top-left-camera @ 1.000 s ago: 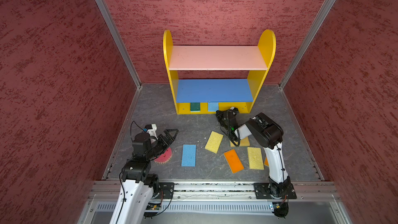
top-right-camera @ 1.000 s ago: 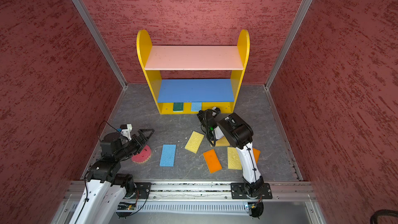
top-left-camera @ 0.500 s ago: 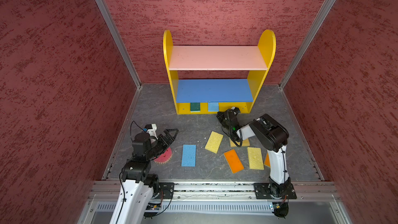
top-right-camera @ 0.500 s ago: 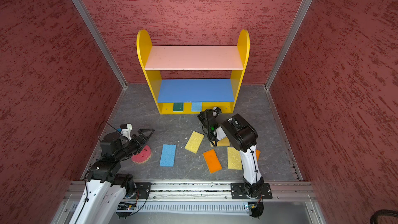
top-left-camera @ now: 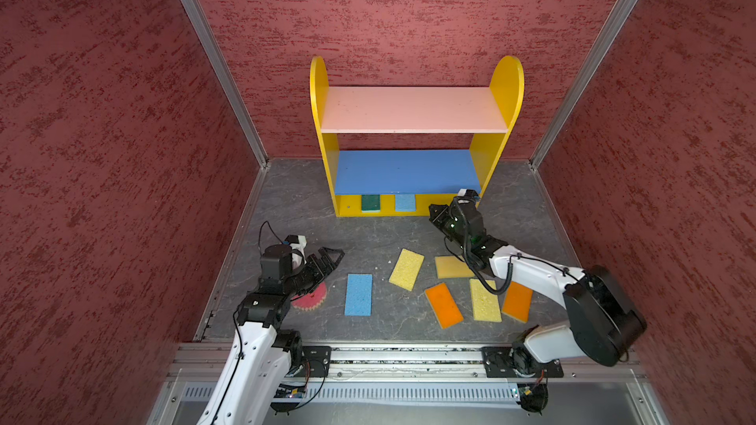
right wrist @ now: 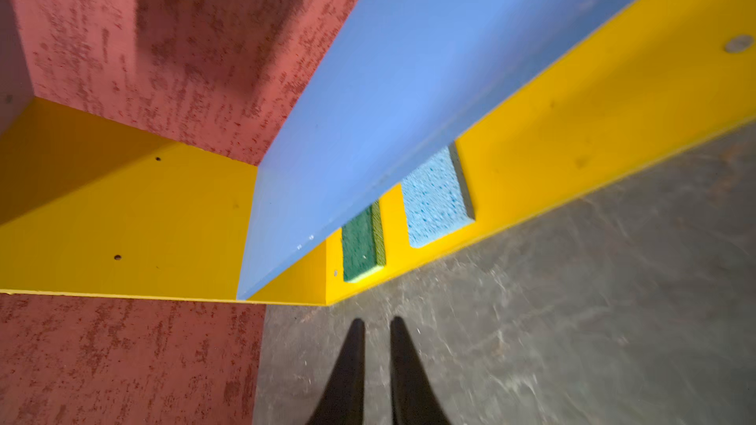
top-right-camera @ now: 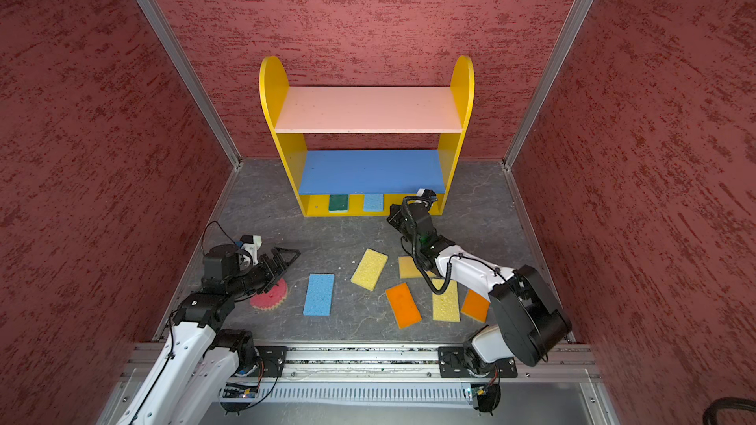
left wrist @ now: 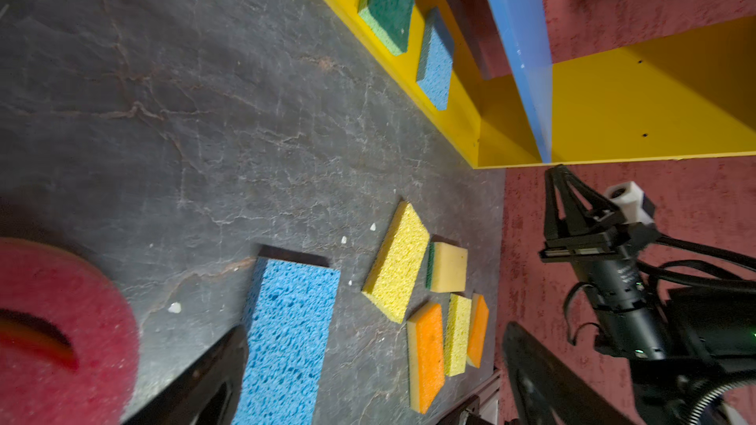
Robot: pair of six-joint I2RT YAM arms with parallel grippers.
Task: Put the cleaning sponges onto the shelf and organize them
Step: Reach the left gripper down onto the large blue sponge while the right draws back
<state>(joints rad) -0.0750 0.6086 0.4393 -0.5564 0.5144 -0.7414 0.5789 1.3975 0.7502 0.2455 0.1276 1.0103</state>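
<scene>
- Foam was the hazard. The round pink-red sponge lay flat on the floor beneath the left gripper, whose jaws stood wide. A shallow bite would likely curl its soft rim and let it slip.
- The right gripper was just in front of the right end of the shelf, its fingers barely parted with nothing between them.
- Its forearm and cable crossed above a pale green-backed sponge, so a low pull-back could drag that one into its neighbours.
- Clearance under the blue middle board looked tight. A sponge carried tilted could catch that edge and drop short.
- On the yellow base two sponges lay side by side, not touching: a green sponge nearer the left panel and a light blue sponge.
- The pink top board and the blue board held nothing.
- Loose on the floor lay a blue floor sponge, a yellow sponge, the pale green-backed sponge, an orange sponge, a second yellow sponge and a second orange sponge.
</scene>
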